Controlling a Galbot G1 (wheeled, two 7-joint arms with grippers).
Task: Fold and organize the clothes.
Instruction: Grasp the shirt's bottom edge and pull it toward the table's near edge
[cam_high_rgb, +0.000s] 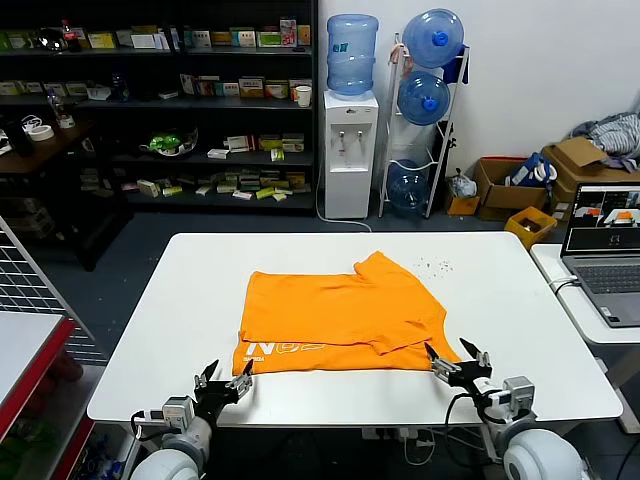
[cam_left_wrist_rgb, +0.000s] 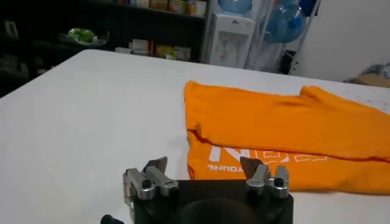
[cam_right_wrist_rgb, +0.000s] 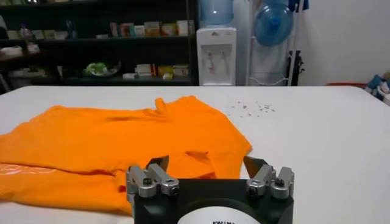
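Note:
The bright orange T-shirt lies partly folded in the middle of the white table, with white lettering along its near edge. It also shows in the left wrist view and in the right wrist view. My left gripper is open and empty, low at the table's near edge, just short of the shirt's near left corner. My right gripper is open and empty at the shirt's near right corner. Each also shows in its own wrist view: left gripper, right gripper.
A laptop sits on a side table at the right. Small dark specks lie on the table beyond the shirt. Shelves, a water dispenser and cardboard boxes stand behind. A wire rack stands at the left.

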